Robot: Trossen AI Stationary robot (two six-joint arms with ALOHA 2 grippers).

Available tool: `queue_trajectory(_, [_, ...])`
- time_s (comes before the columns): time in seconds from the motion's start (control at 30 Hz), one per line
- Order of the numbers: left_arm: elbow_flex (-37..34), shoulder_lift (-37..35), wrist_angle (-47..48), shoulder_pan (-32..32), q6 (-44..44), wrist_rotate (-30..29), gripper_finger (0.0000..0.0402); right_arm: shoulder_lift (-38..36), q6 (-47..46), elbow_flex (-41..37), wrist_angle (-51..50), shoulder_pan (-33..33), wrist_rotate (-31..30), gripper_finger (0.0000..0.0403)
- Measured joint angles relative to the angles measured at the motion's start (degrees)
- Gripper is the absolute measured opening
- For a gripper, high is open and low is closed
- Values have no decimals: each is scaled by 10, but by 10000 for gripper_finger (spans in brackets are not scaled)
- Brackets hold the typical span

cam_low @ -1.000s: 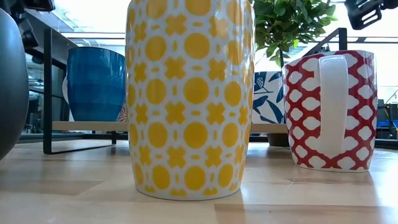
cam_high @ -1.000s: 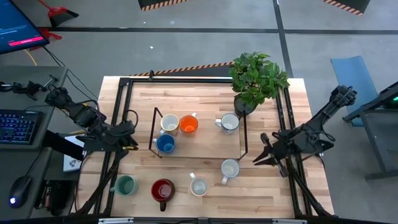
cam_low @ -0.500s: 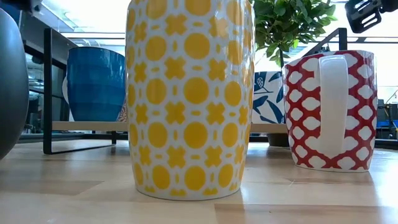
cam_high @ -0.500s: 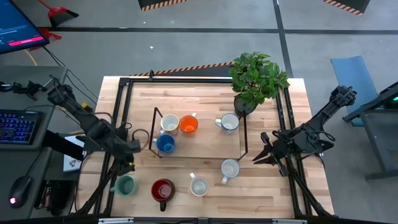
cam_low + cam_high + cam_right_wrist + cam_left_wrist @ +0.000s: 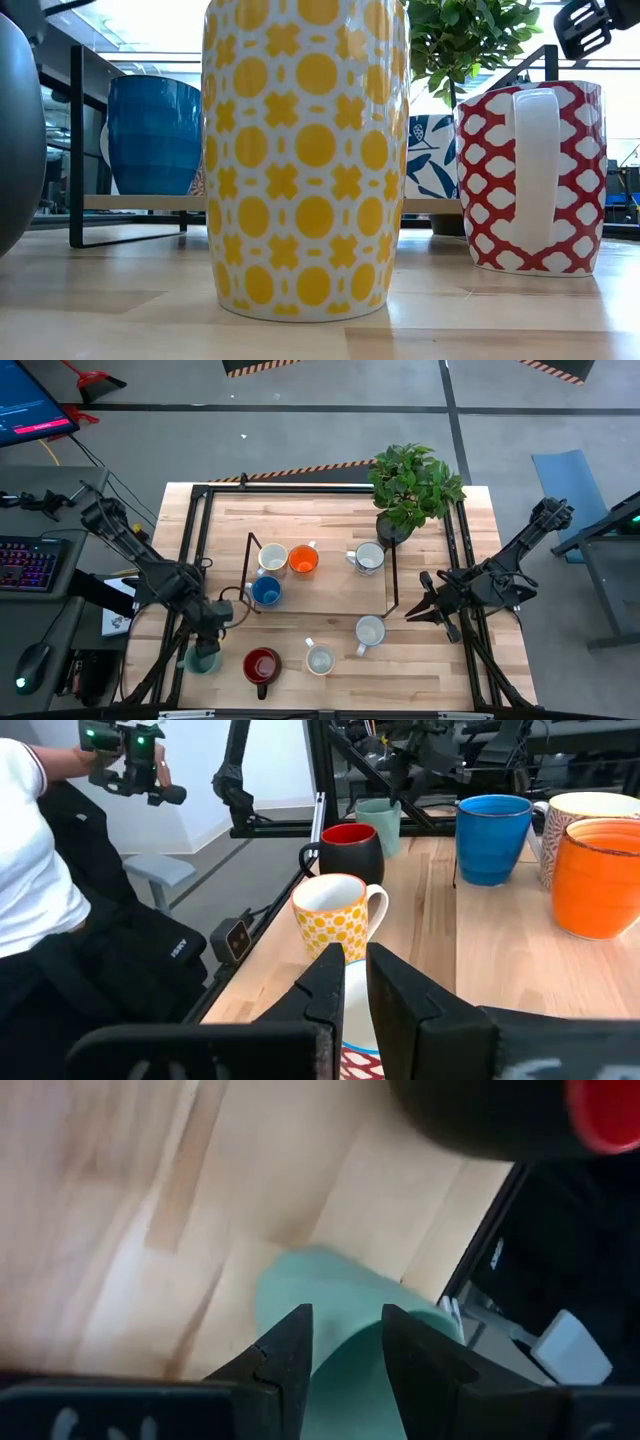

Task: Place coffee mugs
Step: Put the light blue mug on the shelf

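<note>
Since before, left pincer (image 5: 208, 643) moved down over the small round teal ceramic mug (image 5: 202, 659), fingers apart around it. Eight mugs counted on the wooden tabletop (image 5: 330, 515). Right pincer (image 5: 418, 608) waits, slightly open.

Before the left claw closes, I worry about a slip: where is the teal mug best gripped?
Grip the teal mug by its rim wall from above: it stands upright, mouth open. The left claw hangs open right over it; its handle is not visible.
</note>
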State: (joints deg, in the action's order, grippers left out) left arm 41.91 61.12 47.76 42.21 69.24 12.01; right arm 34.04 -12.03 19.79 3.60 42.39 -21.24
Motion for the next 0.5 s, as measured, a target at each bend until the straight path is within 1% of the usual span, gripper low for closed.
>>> queue_trajectory(0.1, [0, 18, 0, 6, 26, 17, 114, 1, -9, 0, -5, 0, 0, 29])
queue_trajectory(0.2, [1, 28, 1, 11, 29, 33, 116, 1, -10, 0, -11, 0, -1, 29])
queue_trajectory(0.27, [1, 29, 5, 11, 21, 42, 115, 1, -10, 0, -12, 0, -1, 29])
queue_trajectory(0.4, [0, 16, 12, 8, -8, 31, 115, 1, -10, 0, -12, 0, -2, 29])
queue_trajectory(0.5, [0, 6, 10, 9, -28, 34, 115, 1, -10, 0, -12, 0, -2, 29])
